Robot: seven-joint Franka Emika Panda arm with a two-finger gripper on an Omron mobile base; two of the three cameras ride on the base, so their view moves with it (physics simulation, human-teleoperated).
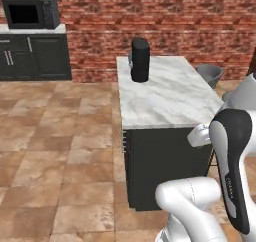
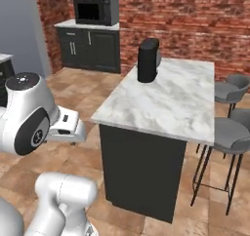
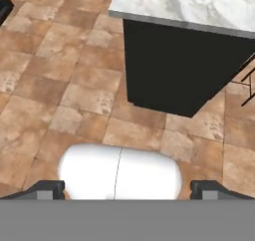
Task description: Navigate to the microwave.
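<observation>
The microwave (image 1: 30, 13) is a black-fronted box with a dark glass window. It sits on the counter of dark cabinets against the brick wall, far off at the upper left of the left base view. The right base view shows the microwave (image 2: 95, 10) at the top, left of centre. My gripper (image 3: 128, 190) points down at the tiled floor beside the island. Its fingertips (image 3: 50, 189) stand wide apart and open, with nothing between them.
A dark island with a marble top (image 1: 170, 93) stands close in front of me, and a tall black cylinder (image 1: 140, 60) rests on its far end. Grey stools (image 2: 232, 132) line its right side. Open tiled floor (image 1: 55, 136) stretches left toward the dark cabinets (image 1: 35, 58).
</observation>
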